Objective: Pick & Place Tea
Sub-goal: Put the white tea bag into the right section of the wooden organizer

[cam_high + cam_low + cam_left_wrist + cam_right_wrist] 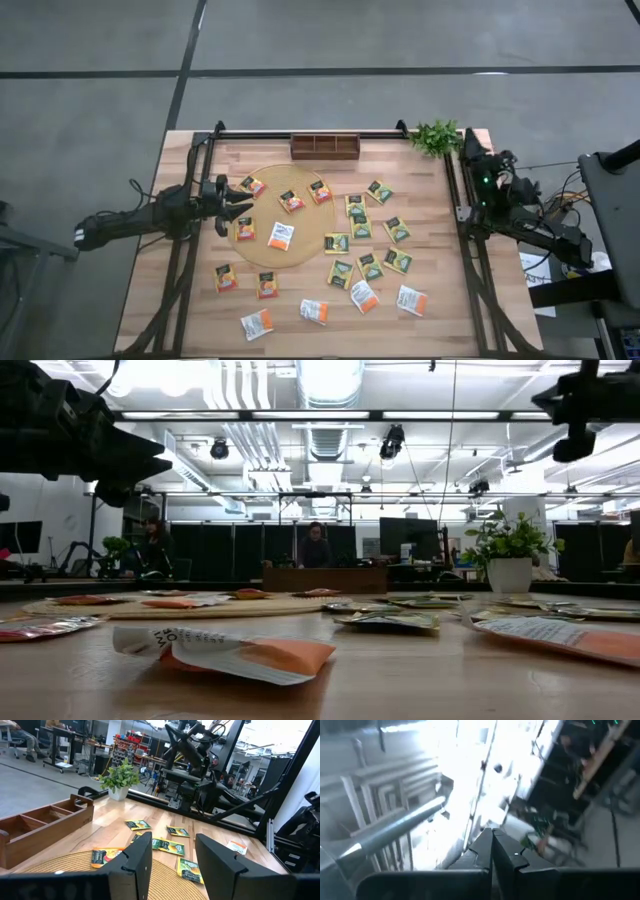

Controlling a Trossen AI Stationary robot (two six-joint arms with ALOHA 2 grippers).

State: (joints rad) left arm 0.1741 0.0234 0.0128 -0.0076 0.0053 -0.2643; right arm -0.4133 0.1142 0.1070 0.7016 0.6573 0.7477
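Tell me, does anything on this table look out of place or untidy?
Yes. The tea sachets lie scattered at all angles over the round mat and the bare table, while the wooden tray at the far edge looks empty. Nothing seems spilled or damaged. The left gripper, open, hovers over the mat's edge.

Seen from above, the print on the tea sachets [281, 236] is too small to read. At surface height, the nearest sachet [235, 652] is blurred, its lettering cut short by a fold, and the far sachets flatten into thin slivers whose colours barely tell. The wooden tray [37, 822] runs off the left wrist picture's edge. The right wrist view is smeared; only the right hand [492, 851], pressed closed, reads clearly.
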